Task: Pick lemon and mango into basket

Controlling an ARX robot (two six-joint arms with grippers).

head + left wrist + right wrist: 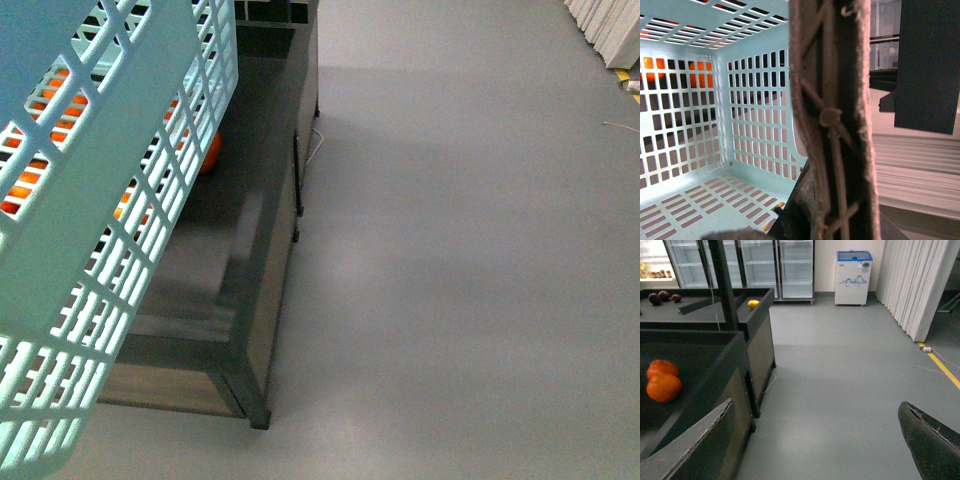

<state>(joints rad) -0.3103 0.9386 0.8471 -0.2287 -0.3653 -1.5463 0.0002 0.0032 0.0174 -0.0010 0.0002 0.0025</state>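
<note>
Close before the left gripper (800, 220), the brown ribbed hoop handle (832, 120) of the light teal lattice plastic basket (90, 200) is hiding whether it is gripping; the right gripper (816, 405) is hovering spread wide, empty.

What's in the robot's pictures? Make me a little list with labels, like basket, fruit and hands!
basket: light teal basket, tilted, up in the air, close to the front camera
inside basket: no fruit in the part the left wrist view shows
left gripper: at the basket's wall, seems to grip it
right gripper: open, holding nothing
fruit: two orange-red fruits in the near dark bin; one yellow fruit at the corner of the far bin
floor: grey
</note>
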